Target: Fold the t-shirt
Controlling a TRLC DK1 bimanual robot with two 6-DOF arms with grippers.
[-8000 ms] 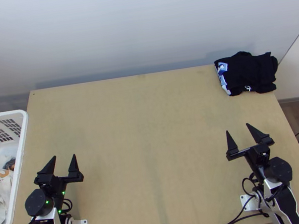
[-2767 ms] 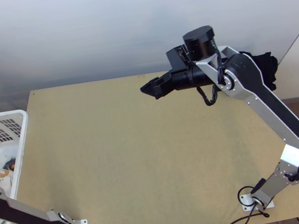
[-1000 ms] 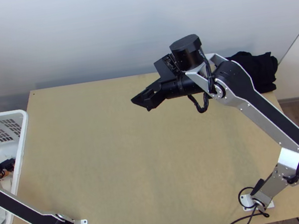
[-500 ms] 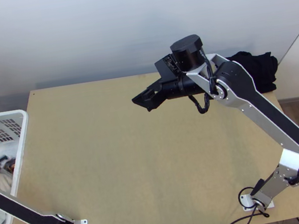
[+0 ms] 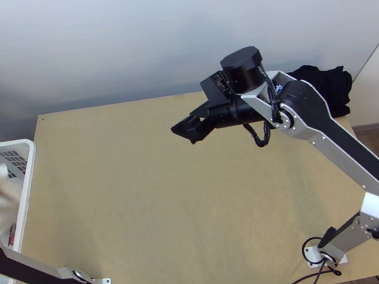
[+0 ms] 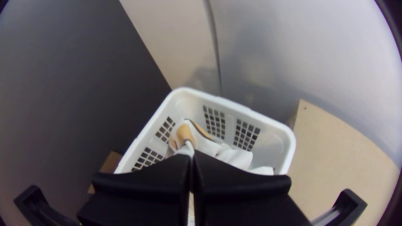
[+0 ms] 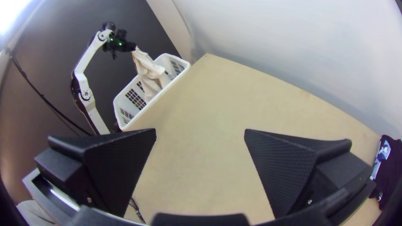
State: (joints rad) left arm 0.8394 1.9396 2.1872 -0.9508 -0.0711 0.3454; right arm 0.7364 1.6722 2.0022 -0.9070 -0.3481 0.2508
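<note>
Left tool (image 6: 192, 155) clamped on pale shirt (image 7: 148, 73), which hangs over white basket (image 5: 26, 192); right tool (image 7: 201, 129) spread wide, empty. My worry: thin pinch slips, or dangling cloth snags the rim if I swing low.

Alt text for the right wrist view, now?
The left gripper holds light-coloured cloth that hangs down into a white laundry basket beside the wooden table. In the foreground, the right gripper is open; dark clothing lies at the table's edge.
</note>
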